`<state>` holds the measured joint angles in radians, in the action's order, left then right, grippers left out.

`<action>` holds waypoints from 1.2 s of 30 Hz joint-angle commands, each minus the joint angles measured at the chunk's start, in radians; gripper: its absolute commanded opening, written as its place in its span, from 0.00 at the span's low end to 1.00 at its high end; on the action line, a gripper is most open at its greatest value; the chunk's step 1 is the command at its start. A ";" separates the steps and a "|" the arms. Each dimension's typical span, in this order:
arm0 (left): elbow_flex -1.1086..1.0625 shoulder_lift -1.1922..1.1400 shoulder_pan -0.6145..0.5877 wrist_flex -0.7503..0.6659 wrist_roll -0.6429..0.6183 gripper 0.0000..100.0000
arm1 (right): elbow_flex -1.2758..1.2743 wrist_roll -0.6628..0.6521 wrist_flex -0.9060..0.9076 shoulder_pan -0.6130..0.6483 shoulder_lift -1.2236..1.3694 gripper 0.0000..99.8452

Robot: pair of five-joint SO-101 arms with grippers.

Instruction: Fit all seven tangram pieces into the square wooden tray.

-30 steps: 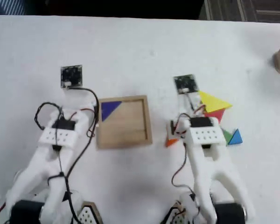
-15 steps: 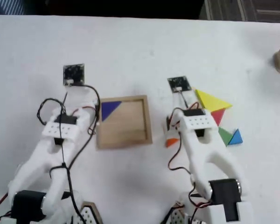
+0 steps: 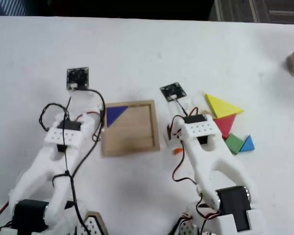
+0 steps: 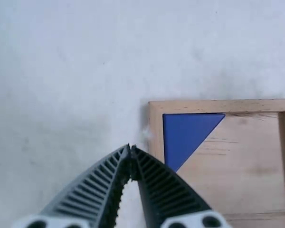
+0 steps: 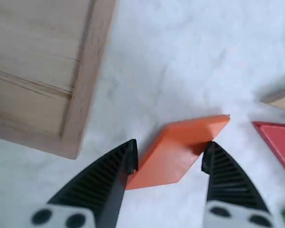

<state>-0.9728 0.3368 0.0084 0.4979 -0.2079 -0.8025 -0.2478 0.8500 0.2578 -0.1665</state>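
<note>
Lying flat on the white table (image 3: 137,54), the square wooden tray (image 3: 156,128) is recorded between the two arms in the high view; one piece, a dark blue triangle (image 3: 114,114), is seated in the tray's far corner on the left arm's side, two of its edges set against the rim; the left gripper (image 4: 130,153) is observed with its fingers pressed together tip to tip; its tips are placed over the table just beside the tray's outer rim, near the corner occupied by the dark blue triangle. The right gripper (image 5: 170,153) is observed with its fingers spread apart, one at each side of an orange parallelogram (image 5: 178,159) that lies on the table just outside the tray's rim on the right arm's side; the fingertips are close against the piece's edges, but contact cannot be confirmed; four further pieces are noted on the table beyond the right arm, apart from the tray: a yellow triangle (image 3: 222,105) farthest back, a red triangle (image 3: 226,123) just in front of it, and a green piece (image 3: 233,143) directly beside a light blue triangle (image 3: 248,144) nearest the arm's base.
</note>
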 commanded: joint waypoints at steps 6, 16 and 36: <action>0.060 0.001 -0.007 -0.025 0.080 0.03 | 0.015 -0.112 0.065 0.012 -0.002 0.22; 0.060 0.005 -0.007 -0.026 0.117 0.03 | 0.025 0.021 0.031 -0.016 0.012 0.22; 0.057 0.005 -0.016 -0.032 0.117 0.03 | 0.382 0.066 0.291 -0.044 0.364 0.02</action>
<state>-0.9728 0.3368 0.0084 0.4933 -0.1005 -0.4373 -0.1849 1.1308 0.2102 0.1972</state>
